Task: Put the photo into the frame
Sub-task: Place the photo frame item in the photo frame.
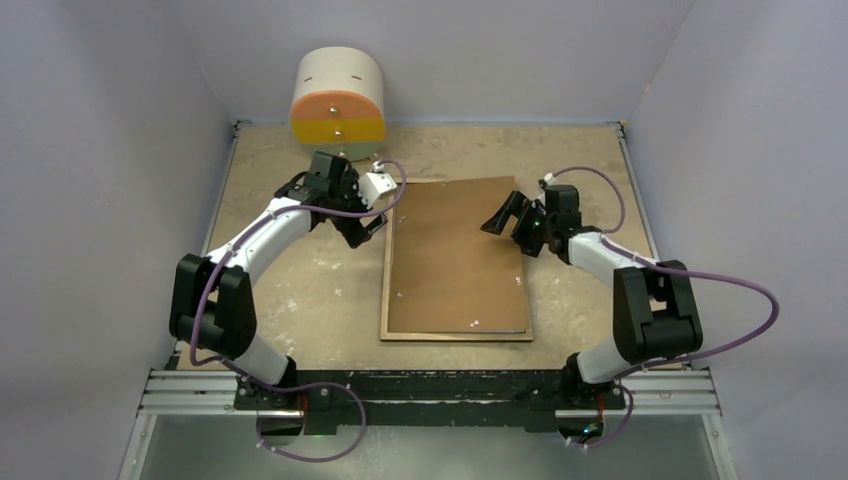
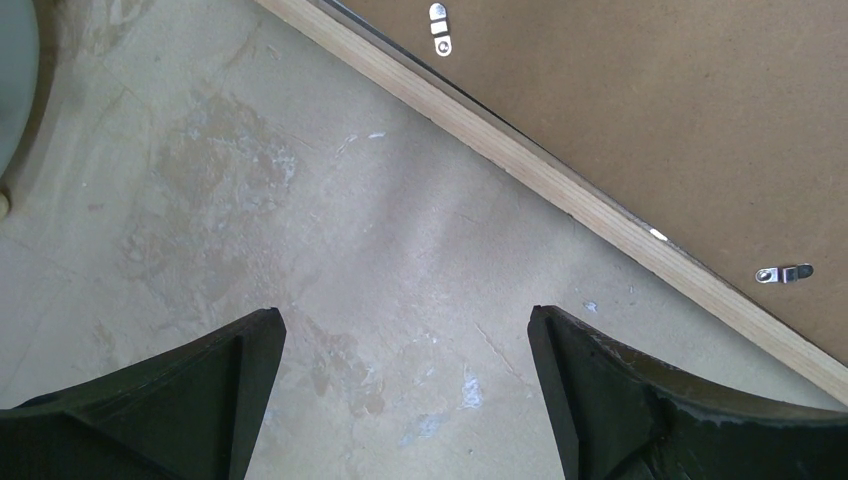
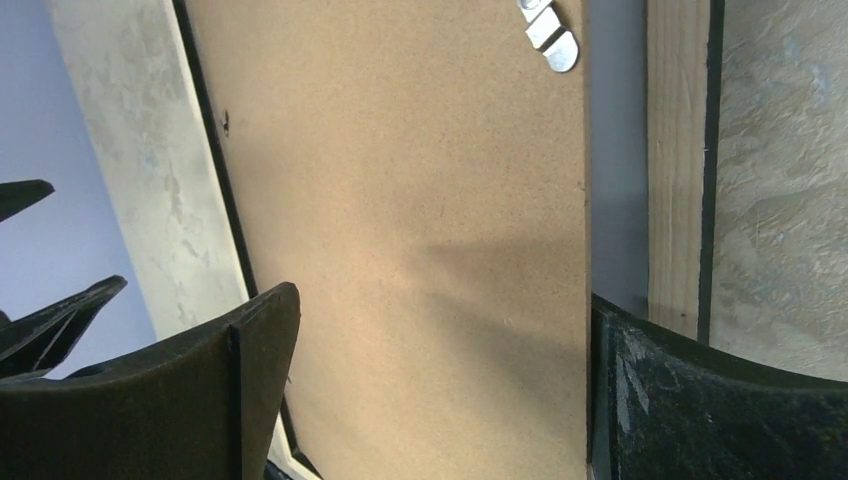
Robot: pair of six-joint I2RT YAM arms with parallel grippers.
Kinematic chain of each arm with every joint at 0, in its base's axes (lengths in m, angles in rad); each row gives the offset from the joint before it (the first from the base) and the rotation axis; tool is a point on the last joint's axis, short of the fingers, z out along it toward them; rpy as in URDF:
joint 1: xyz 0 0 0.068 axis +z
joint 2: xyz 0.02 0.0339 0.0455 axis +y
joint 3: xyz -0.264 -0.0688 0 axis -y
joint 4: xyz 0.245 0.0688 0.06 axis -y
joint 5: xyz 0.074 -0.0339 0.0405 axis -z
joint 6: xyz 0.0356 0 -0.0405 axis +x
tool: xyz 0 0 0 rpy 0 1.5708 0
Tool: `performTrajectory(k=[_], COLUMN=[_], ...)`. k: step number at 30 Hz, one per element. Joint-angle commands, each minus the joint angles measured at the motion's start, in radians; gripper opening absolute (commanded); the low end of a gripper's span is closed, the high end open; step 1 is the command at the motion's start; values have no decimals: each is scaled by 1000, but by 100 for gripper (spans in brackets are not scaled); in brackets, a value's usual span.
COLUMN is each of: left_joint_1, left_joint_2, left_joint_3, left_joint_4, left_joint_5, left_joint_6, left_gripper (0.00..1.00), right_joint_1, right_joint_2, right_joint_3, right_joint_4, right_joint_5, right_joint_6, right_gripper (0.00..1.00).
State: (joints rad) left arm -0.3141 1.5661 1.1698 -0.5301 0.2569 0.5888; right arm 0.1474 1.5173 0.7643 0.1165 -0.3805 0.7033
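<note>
**Frame face-down, both hands empty.** Seen from overhead, the frame (image 1: 455, 337) lies back-up at the picture's centre, its long axis running top to bottom, with the brown backing board (image 1: 455, 255) laid over it. My right gripper (image 1: 503, 215), fingers spread wide and holding nothing, hangs over the board's right edge in the upper half. My left gripper (image 1: 368, 232), equally spread and empty, sits just off the frame's upper-left corner, above bare table (image 1: 300, 290). The right is the nearer hand.

In my right wrist view the board stops short of the frame's pale wooden edge, leaving a grey strip (image 3: 617, 150) that could be glass or paper. The photo shows nowhere and is presumably under the board. Small silver clips (image 2: 440, 28) lie at the board's margin, and I judge that seating the board and turning them is what remains.
</note>
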Motion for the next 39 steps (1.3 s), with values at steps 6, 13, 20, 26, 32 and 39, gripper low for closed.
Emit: performTrajectory(k=[6, 13, 20, 26, 32, 39], left_joint_1=[6, 6, 6, 6, 6, 6], left_joint_2=[-41, -36, -39, -41, -44, -42], left_joint_3=[-22, -22, -27, -25, -27, -22], left_joint_4=[23, 28, 26, 26, 19, 12], left_joint_5=[5, 1, -1, 1, -4, 2], left_joint_6=[21, 20, 24, 21, 26, 27], left_gripper=[100, 100, 100, 100, 100, 100], right_joint_1=[123, 205, 273, 314, 320, 327], right_joint_2=[20, 64, 122, 119, 126, 139], right_joint_3=[154, 251, 346, 377, 404, 405], right_joint_4=[-230, -383, -526, -567, -592, -602], right_joint_5=[238, 423, 606, 709, 700, 705], right_joint_6=[-111, -164, -215, -219, -241, -250], right_gripper=[99, 99, 99, 99, 99, 99])
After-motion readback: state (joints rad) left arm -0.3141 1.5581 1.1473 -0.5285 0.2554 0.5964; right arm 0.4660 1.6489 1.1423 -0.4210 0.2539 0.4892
